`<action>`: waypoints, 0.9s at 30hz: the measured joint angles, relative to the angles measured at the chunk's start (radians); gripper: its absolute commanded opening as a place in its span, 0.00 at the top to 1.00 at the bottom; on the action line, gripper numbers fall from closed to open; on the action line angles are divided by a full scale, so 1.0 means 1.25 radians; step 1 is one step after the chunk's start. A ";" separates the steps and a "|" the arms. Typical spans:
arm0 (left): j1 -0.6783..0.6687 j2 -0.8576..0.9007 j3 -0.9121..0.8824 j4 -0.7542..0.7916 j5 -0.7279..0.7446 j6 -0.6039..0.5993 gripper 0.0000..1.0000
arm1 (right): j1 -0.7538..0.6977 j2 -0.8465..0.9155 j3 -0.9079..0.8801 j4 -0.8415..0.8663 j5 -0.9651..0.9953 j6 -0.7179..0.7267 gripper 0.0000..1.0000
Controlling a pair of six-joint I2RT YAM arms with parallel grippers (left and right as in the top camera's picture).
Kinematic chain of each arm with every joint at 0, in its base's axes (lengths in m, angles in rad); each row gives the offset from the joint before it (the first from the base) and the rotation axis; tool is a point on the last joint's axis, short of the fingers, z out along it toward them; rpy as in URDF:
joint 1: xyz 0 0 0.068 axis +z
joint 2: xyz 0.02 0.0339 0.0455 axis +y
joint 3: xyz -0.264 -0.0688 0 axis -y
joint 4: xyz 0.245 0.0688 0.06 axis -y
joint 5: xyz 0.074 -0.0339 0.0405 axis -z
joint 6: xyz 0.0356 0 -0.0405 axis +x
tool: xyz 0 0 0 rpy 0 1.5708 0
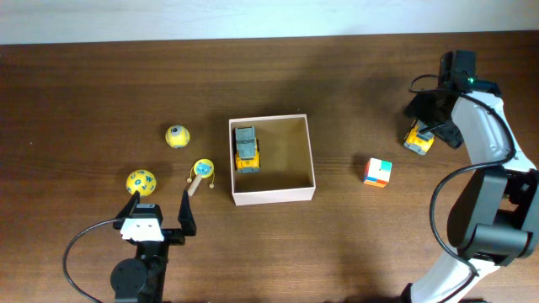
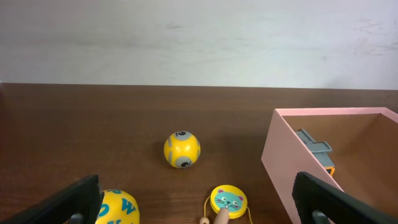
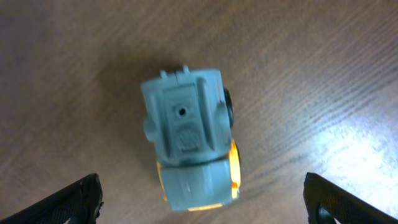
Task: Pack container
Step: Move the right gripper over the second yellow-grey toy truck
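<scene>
The container [image 1: 271,196], a square shallow box with white walls and a tan inside, stands mid-table and holds a grey and yellow toy truck [image 1: 246,149]. It shows in the left wrist view [image 2: 281,162] at right. My left gripper [image 1: 158,209] is open at the front left, with a yellow lettered ball [image 1: 141,181] and a cat-faced yellow rattle drum [image 1: 202,171] just ahead of it. A yellow ball [image 1: 177,135] lies farther back. My right gripper [image 1: 428,126] is open above a second grey and yellow toy truck [image 3: 189,143] at the far right.
A multicoloured cube [image 1: 378,172] lies between the container and the right arm. The right arm's cable loops over the table's right side. A pale wall runs behind the table.
</scene>
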 measured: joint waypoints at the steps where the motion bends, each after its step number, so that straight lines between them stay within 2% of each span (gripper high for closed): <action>1: 0.000 0.000 0.000 0.000 0.000 0.000 0.01 | 0.000 0.001 0.000 0.007 0.000 0.000 0.03; 8: 0.000 0.000 0.000 0.000 0.000 0.000 0.01 | 0.000 0.016 0.000 0.044 0.001 0.000 0.08; 27: 0.000 0.000 0.000 0.000 0.000 0.000 0.01 | 0.000 0.090 0.000 0.080 0.001 0.018 0.08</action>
